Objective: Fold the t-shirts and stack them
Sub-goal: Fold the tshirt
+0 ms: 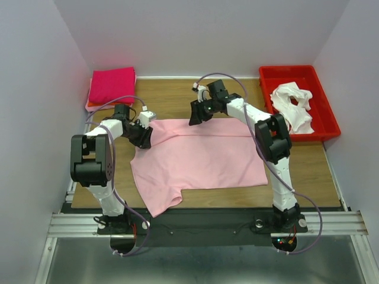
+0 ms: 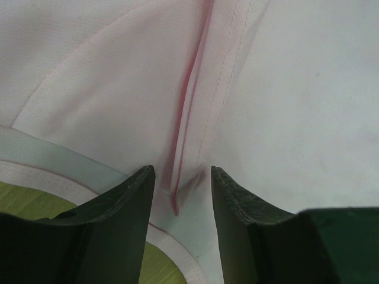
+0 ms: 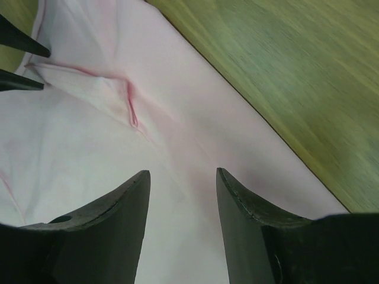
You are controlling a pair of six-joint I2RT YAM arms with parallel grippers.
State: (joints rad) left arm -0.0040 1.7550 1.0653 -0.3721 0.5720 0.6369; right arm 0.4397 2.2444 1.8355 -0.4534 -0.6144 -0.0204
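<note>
Wooden tabletop [image 1: 308,177] carries the light pink cloth t-shirt [image 1: 201,157], spread at frame centre. Limp and light, it likely wants pinching along its upper edge, where the left gripper [image 2: 180,171] and right gripper [image 3: 182,173] hover, jaws parted.

Your right gripper [image 3: 180,174] hangs over the light pink t-shirt [image 3: 89,165], its two dark fingers [image 3: 115,225] parted at the bottom of the frame, with only flat cloth showing in the gap between them. The shirt fills the left and centre. Its straight edge runs on a slant from the top down to the right border, and beyond it lies the bare wooden table [image 3: 296,71]. A short raised crease [image 3: 132,112], edged in deeper pink, stands up in the cloth above the left finger. At the left border two dark tips [image 3: 15,44] poke in, one above the other and apart, beside a bunched fold of cloth.
</note>
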